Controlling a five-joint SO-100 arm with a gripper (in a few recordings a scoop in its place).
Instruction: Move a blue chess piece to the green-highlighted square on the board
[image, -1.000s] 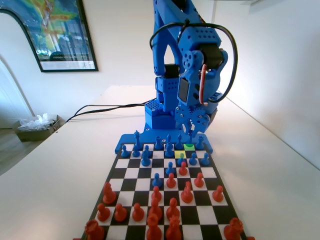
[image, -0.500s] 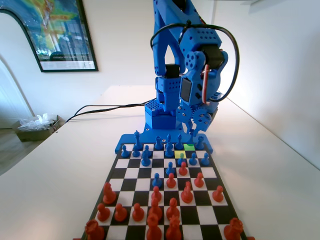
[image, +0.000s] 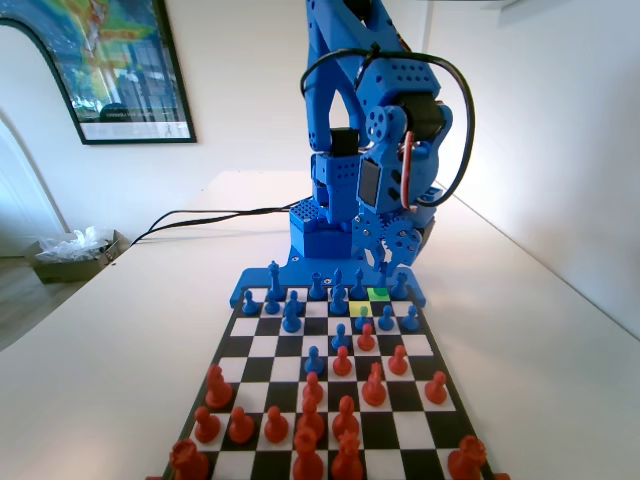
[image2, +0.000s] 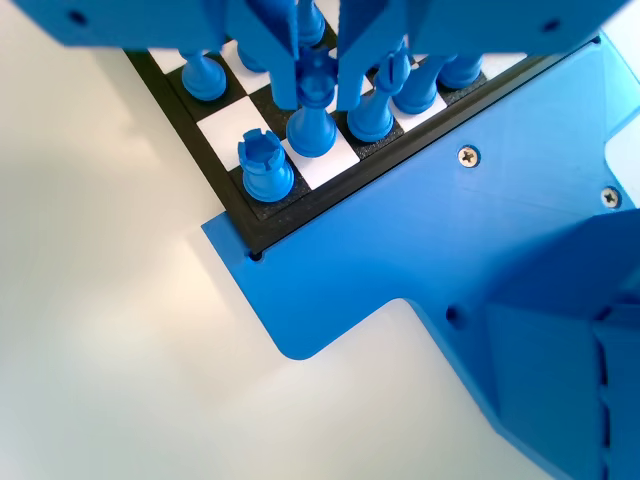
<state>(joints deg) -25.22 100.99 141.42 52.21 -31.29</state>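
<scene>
Jaws are down over the blue piece (image2: 312, 130) right next to the corner rook (image2: 265, 168), one on each side of its head. Can't tell if they're actually pinching it or just sitting close.

It's small hard plastic, so light, stiff and probably a bit slippery. I'd grip the narrow neck under the head.

It's tight in there: the rook on one side, another blue piece (image2: 372, 118) on the other, both easy to knock on the way up. The green square (image: 378, 294) is close to the rook's end of the board (image2: 235, 120), and the piece is already on it.
</scene>
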